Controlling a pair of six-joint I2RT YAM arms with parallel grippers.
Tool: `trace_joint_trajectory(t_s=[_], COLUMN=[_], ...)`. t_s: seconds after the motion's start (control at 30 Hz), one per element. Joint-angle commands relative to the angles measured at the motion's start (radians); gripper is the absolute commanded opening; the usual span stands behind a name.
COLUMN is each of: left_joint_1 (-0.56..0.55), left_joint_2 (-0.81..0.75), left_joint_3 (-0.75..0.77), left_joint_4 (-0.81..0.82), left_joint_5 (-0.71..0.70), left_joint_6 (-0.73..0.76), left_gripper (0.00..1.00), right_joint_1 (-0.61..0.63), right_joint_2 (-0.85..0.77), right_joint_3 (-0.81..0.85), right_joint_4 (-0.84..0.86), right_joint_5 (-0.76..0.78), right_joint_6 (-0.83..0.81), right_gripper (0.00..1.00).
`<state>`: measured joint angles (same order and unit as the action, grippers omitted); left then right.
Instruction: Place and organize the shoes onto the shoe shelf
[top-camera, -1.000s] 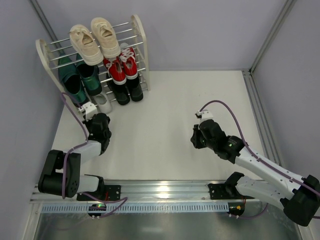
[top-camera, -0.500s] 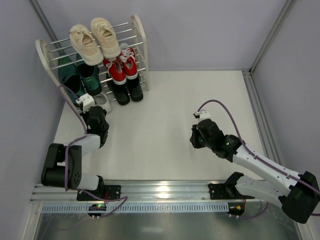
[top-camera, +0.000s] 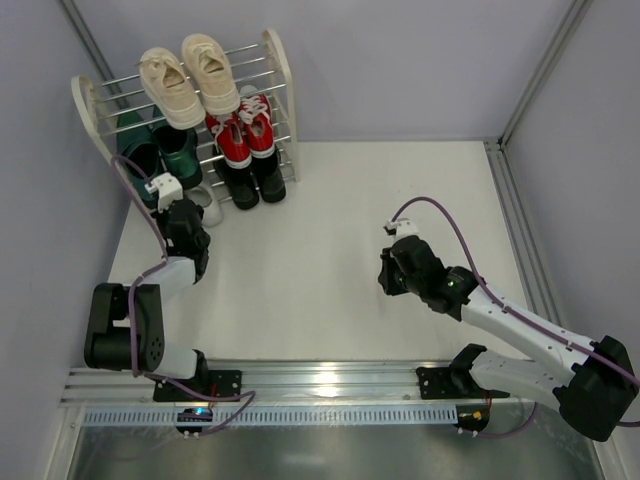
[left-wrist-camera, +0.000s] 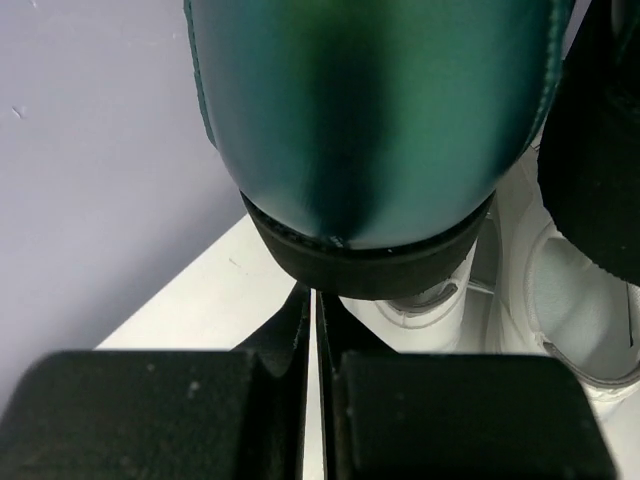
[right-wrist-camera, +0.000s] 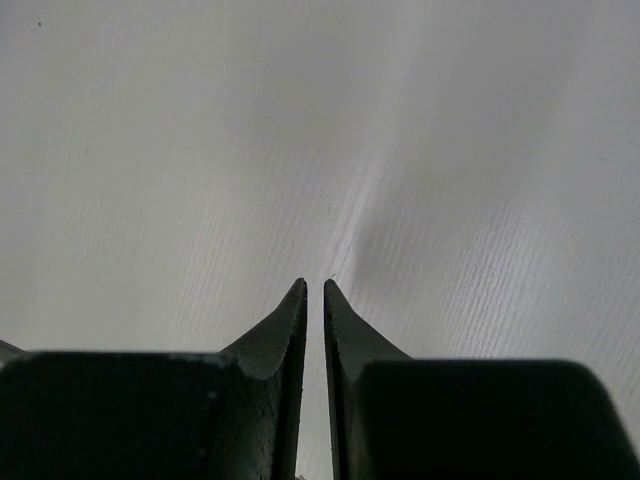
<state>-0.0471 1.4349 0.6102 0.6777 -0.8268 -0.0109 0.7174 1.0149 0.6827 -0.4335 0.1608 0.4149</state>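
The shelf (top-camera: 281, 62) holds beige sneakers (top-camera: 188, 80) on top, red sneakers (top-camera: 243, 135) and green loafers (left-wrist-camera: 370, 110) below, black shoes (top-camera: 252, 180) and white sneakers (left-wrist-camera: 570, 300) lowest. The left gripper (left-wrist-camera: 312, 295), clenched empty, sits just beside the green loafers; the right gripper (right-wrist-camera: 312, 285), clenched empty, hangs over the worktop (top-camera: 330, 220) well right of the shelf

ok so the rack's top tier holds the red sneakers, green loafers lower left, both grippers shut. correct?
No. The shoe rack's top tier holds the beige lace-up sneakers; the red sneakers sit lower, on the right, as the top external view shows. Rest stands: green loafers lower left, left gripper and right gripper shut.
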Motion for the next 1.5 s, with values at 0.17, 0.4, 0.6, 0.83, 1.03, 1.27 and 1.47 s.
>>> trace_joint_trajectory(t_s=[0.17,0.4,0.6,0.83,1.03,1.27,1.47], left_joint_1=[0.043,0.044,0.043,0.043,0.079,0.124,0.124], left_joint_2=[0.004,-0.037,-0.056,-0.022,0.028,0.099,0.088], left_joint_3=[0.200,0.221,0.232,0.301,0.342,0.355,0.324], left_joint_4=[0.089,0.068,0.077,0.065,0.034,-0.039,-0.121], left_joint_5=[0.095,0.114,0.118,0.118,0.127,0.150,0.195], left_joint_6=[0.098,0.107,0.109,0.140,0.135,0.075,0.014], left_gripper=[0.00,0.00,0.00,0.00,0.00,0.00,0.00], right_joint_1=[-0.004,-0.004,-0.004,-0.004,-0.004,-0.003,-0.004], right_joint_2=[-0.009,-0.001,0.001,0.002,0.001,0.004,0.008], right_joint_3=[0.031,0.031,0.021,0.015,0.006,0.002,0.000], right_joint_4=[0.027,0.035,0.039,0.044,0.044,0.047,0.050], right_joint_5=[0.008,0.002,0.005,0.006,0.008,0.013,0.006], right_joint_6=[-0.014,-0.014,-0.018,-0.015,-0.014,-0.014,-0.013], right_gripper=[0.13,0.13,0.13,0.13,0.13,0.13,0.13])
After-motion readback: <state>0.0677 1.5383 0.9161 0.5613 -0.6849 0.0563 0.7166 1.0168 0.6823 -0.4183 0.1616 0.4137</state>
